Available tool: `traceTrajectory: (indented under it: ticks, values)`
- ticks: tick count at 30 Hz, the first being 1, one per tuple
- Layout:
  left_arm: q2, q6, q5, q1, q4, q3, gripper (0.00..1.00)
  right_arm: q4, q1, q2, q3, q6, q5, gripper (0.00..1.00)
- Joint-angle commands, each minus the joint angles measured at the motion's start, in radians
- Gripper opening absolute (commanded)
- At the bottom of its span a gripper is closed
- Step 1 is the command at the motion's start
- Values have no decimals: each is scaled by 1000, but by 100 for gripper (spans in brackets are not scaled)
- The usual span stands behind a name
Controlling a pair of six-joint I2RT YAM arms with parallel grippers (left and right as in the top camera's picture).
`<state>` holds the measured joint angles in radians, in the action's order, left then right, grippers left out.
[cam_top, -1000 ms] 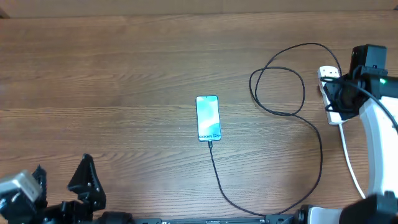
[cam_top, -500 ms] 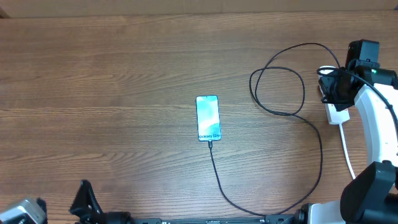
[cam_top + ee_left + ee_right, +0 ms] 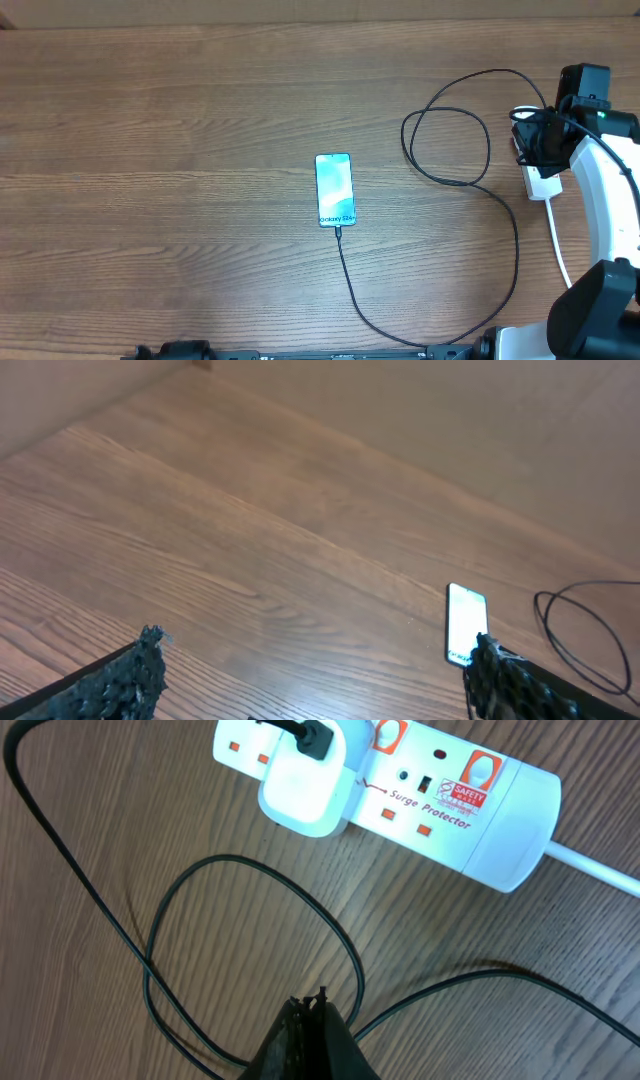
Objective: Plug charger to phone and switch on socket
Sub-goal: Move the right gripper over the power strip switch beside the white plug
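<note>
Change, left arm: seen at the 7 o'clock corner of the overhead view a second ago, half withdrawn half a second ago, now gone from that view but for a dark sliver on the bottom edge.
Change, right arm: moved slightly toward 12 o'clock since a second ago; unchanged over the last half second.
Change, objects: none; phone, cable and strip lie as before.
Left gripper (image 3: 315,642): spread wide, one finger at each lower corner of the wrist view; empty, touching nothing, above bare table (image 3: 200,120).
Right gripper (image 3: 312,1005): fingers pressed together into one dark wedge; nothing clamped; tip just beside the cable loop, contact not clear; in the overhead view poised over the strip.
Phone (image 3: 335,190): flat at table centre, cyan screen up, "Galaxy" text at its 6 o'clock end; also at 4 o'clock in the left wrist view (image 3: 466,622).
Charger (image 3: 517,240): connector tip in the phone's 6 o'clock end; black cable sweeps along the bottom edge, climbs toward 3 o'clock, makes one loop, and ends in a white adaptor (image 3: 303,795) seated in the strip.
Socket (image 3: 470,820): white "Surge Protector" strip at the 3 o'clock edge, partly under the right arm; red switch positions not readable.
White cord (image 3: 560,250): leaves the strip toward 5 o'clock.
</note>
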<state>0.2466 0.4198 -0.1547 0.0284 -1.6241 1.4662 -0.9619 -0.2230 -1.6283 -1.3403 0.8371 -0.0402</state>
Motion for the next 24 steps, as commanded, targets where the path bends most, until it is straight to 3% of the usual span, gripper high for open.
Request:
traceTrajectory:
  ticks: [1, 24]
  values:
    - [-66, 7, -10, 7, -2, 3, 100, 3, -3, -2, -1, -2, 2, 4]
    - [-133, 7, -10, 26, -3, 3, 100, 99, -3, -28, -1, -27, -2, 4]
